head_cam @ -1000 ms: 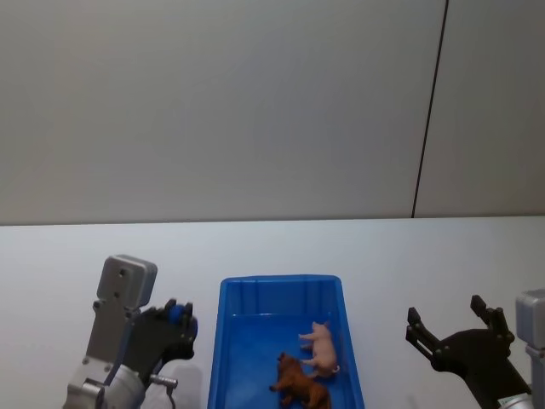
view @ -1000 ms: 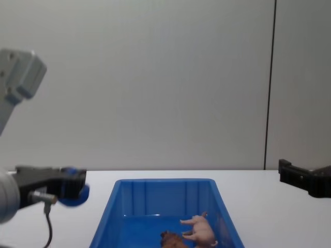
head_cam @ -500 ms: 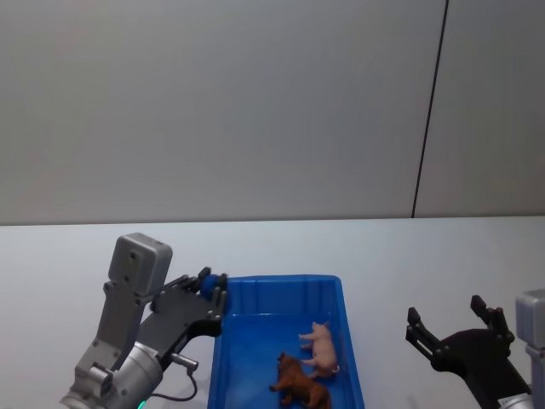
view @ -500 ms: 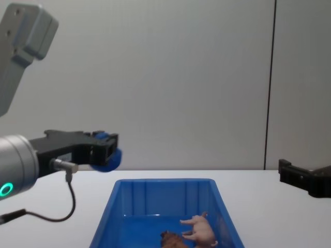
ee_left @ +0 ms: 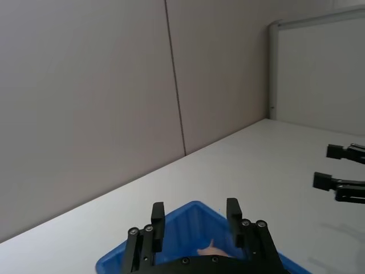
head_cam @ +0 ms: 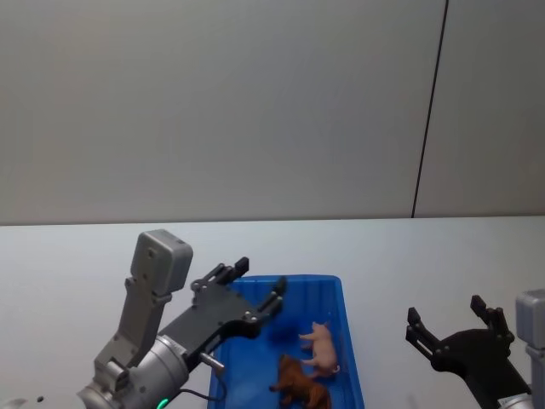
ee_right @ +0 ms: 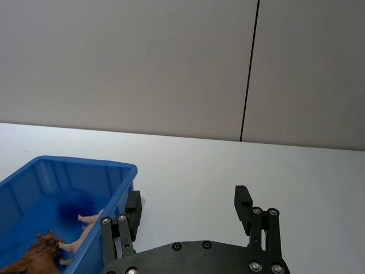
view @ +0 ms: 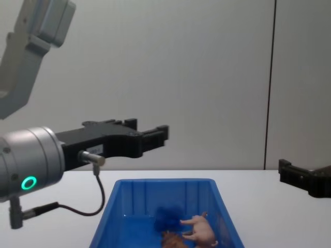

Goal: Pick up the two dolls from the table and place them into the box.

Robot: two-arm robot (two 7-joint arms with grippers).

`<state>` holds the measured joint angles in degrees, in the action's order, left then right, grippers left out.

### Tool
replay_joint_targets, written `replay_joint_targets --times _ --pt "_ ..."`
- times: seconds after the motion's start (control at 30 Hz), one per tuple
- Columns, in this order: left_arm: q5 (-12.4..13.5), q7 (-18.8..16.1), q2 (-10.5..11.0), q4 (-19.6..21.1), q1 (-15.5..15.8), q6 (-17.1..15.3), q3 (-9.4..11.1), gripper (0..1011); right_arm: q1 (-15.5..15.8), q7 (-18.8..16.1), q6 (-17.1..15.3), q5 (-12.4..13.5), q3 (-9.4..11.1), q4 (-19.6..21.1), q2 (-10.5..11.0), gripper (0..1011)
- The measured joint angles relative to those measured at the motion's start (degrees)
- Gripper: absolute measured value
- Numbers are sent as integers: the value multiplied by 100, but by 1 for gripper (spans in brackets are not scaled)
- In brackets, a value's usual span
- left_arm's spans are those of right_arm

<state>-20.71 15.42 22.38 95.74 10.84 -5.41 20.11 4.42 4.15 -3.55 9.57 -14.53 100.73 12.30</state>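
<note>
Left gripper (head_cam: 255, 294), fingers spread over the bright blue plastic bin (head_cam: 341, 341), just dropped a dark blue ball (view: 166, 217) beside pale pink pig (head_cam: 322, 348) and brown lion (head_cam: 300, 385); right gripper (head_cam: 451, 328) spread, idle near the tabletop's right edge; task looks done.

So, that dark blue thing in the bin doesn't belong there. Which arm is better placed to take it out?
Left. Its tool hangs open above the bin, nearly over the blue thing inside. The right tool, also open, sits over the table off the bin's right side.
</note>
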Motion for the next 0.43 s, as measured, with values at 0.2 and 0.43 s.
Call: replay_joint_targets --times 0.2,0.43 --pt "-67 311 -61 -95 65 89 33 804 0 0 0 0 0 0 0 1001" --pt "-119 535 -106 -164 112 155 56 992 0 0 0 0 0 0 0 1001"
